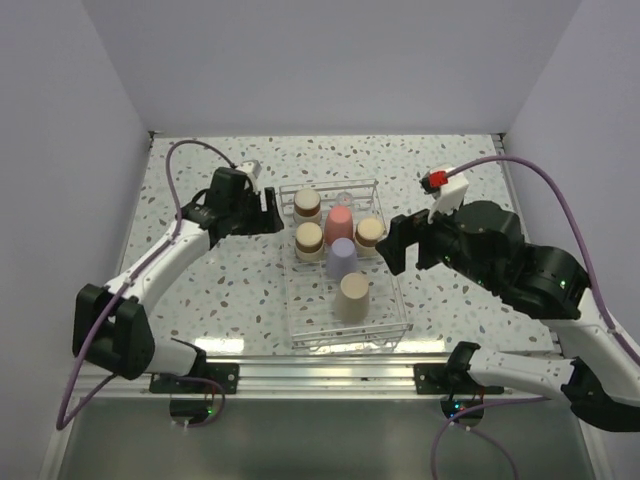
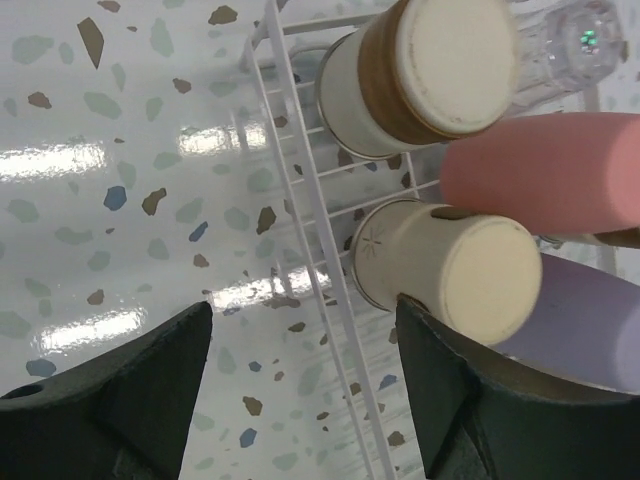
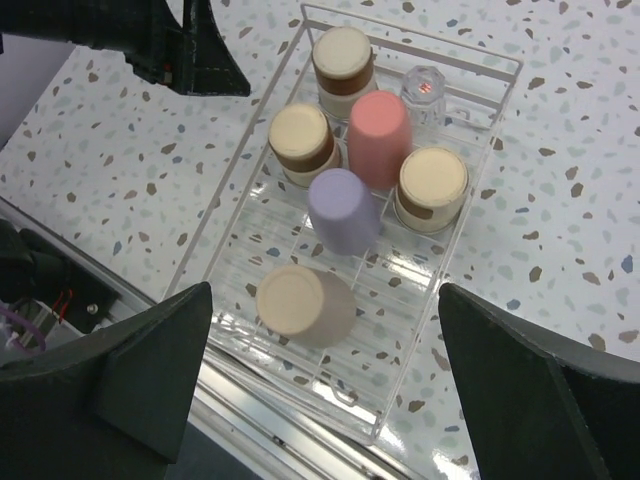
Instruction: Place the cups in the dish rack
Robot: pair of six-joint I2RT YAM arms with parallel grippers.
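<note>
Left gripper (image 1: 274, 212) and right gripper (image 1: 386, 246), jaws apart and empty, flank the long clear wire dish rack (image 1: 350, 344) holding seven small upturned plastic cups (image 1: 352, 297).

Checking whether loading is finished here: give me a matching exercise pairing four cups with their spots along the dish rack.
Cups:
1. beige cup
2. lavender cup
3. coral-red cup
4. tiny clear cup

Spots in the dish rack:
A. at the far end
B. closest to the near end
C. just beyond the beige one
D. between the clear one and the lavender one

Pairs: 1-B, 2-C, 3-D, 4-A
</note>
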